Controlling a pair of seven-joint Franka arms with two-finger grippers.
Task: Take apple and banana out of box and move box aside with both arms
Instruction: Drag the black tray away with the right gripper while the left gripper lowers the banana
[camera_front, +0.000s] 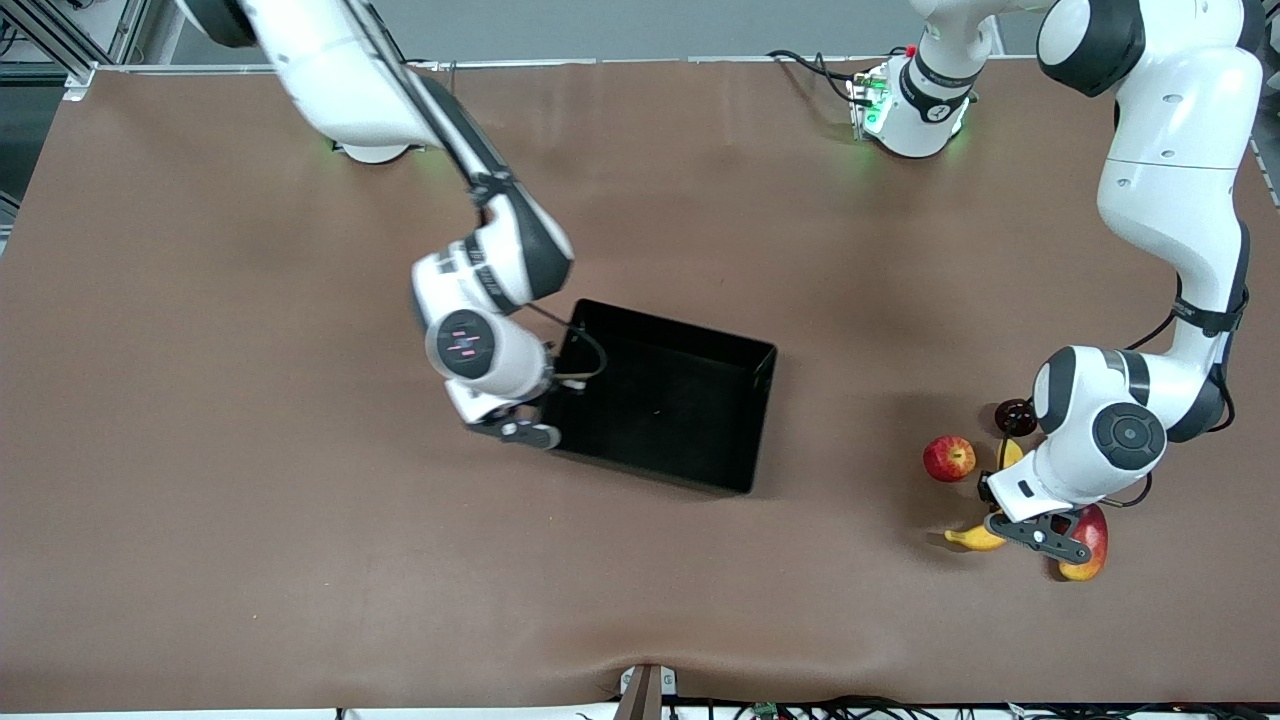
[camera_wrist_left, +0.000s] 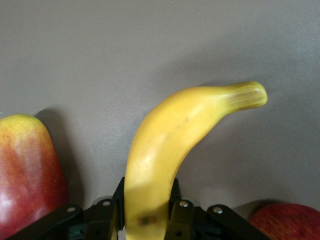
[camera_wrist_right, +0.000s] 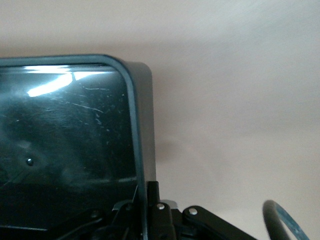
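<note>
The black box (camera_front: 700, 400) sits mid-table. My right gripper (camera_front: 520, 428) is shut on the box wall at the right arm's end; in the right wrist view the rim (camera_wrist_right: 134, 110) runs between my fingers (camera_wrist_right: 160, 215) at my right gripper (camera_wrist_right: 147, 212). My left gripper (camera_front: 1038, 530) is shut on the middle of the yellow banana (camera_front: 973, 538), low at the table near the left arm's end. The left wrist view shows the banana (camera_wrist_left: 180, 140) between the fingers (camera_wrist_left: 181, 212) of my left gripper (camera_wrist_left: 145, 217). The small red apple (camera_front: 948, 458) lies beside the banana and also shows in the left wrist view (camera_wrist_left: 290, 222).
A larger red-yellow mango (camera_front: 1088, 545) lies right beside my left gripper and shows in the left wrist view (camera_wrist_left: 25, 170). A small dark maroon fruit (camera_front: 1014, 415) lies farther from the front camera than the apple. The brown table (camera_front: 250, 500) spreads wide around the box.
</note>
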